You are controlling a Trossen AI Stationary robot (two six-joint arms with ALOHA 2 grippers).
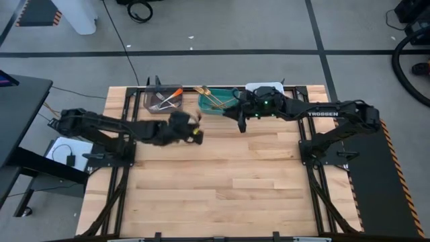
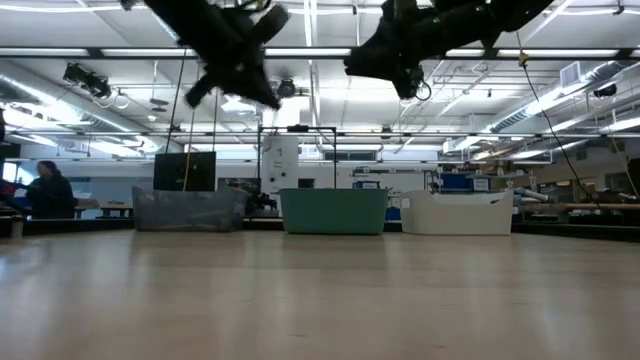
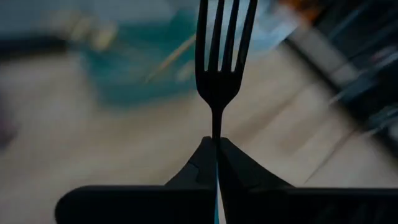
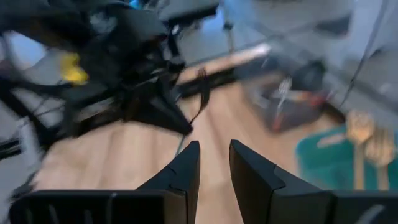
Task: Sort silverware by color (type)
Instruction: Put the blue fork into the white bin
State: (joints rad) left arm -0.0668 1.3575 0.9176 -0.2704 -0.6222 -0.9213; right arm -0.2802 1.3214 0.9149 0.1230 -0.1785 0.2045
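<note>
My left gripper [image 3: 216,142] hangs above the table [image 1: 222,181] in front of the grey bin [image 1: 163,101] and is shut on a fork [image 3: 217,74]. The fork's tines look dark, but its handle shows teal. The right wrist view also shows this fork [image 4: 202,93]. My right gripper [image 4: 214,155] is open with a narrow gap. It is raised in front of the teal bin [image 1: 216,103], a short way right of the left gripper [image 1: 193,132], and holds nothing. Orange-handled utensils [image 1: 171,96] lie in the grey bin. Gold ones [image 1: 213,97] lie in the teal bin. My left gripper pinches the fork between its two fingertips [image 3: 202,162] at the thin neck [image 3: 216,127] just below the tines. The fingers run across the fork, and its tines [image 3: 225,37] stick out to one side. The handle sticks out on the other side. The fork is lifted clear of the table.
Three bins stand in a row along the table's far edge: grey [image 2: 190,210], teal [image 2: 333,210] and white [image 2: 458,212]. My right arm [image 1: 316,113] reaches over the white bin [image 1: 265,87]. Bare wood [image 2: 320,300] lies in front of the bins. A person [image 2: 48,190] sits far off in the room.
</note>
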